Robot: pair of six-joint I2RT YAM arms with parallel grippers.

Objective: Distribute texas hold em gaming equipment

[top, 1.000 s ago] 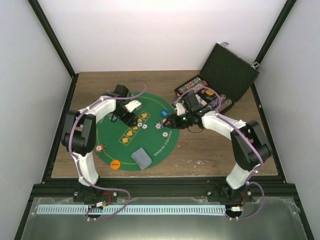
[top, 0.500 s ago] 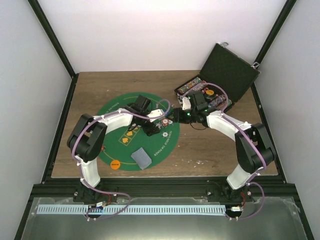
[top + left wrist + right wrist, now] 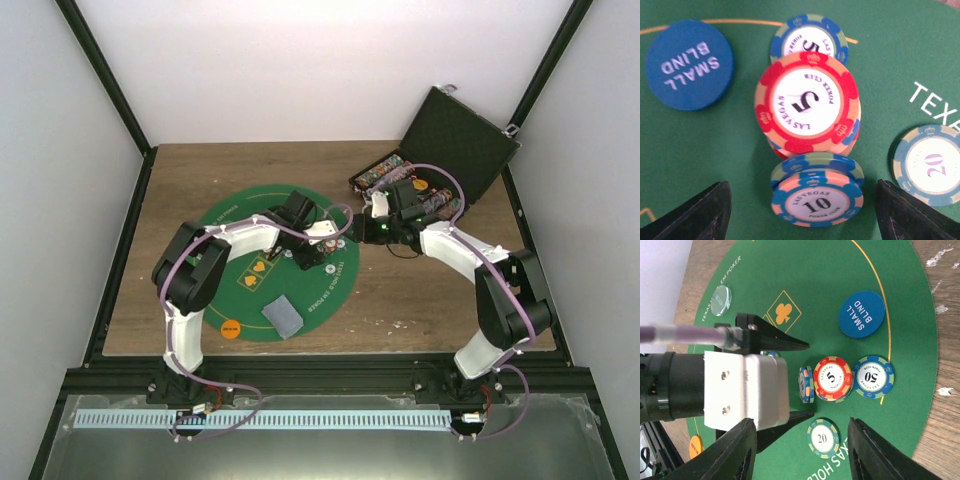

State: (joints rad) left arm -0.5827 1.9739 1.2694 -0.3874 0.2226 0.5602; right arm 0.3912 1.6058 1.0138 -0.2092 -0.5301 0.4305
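A robot lab cell: blank white panels (image 3: 300,70) in a black frame (image 3: 105,75) enclose the wooden table (image 3: 430,300).

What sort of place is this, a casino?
Probably a robot test booth, not a casino: white walls enclose a wooden table, where two bolted-down arms work over a poker mat with chips.

Top view: high, from the near side, looking down on whole table (image 3: 420,290). Left wrist: very close, straight down on chips (image 3: 817,200). Right wrist: farther off, slanting across mat (image 3: 830,280). Both wrists share red 5 chip (image 3: 807,107).
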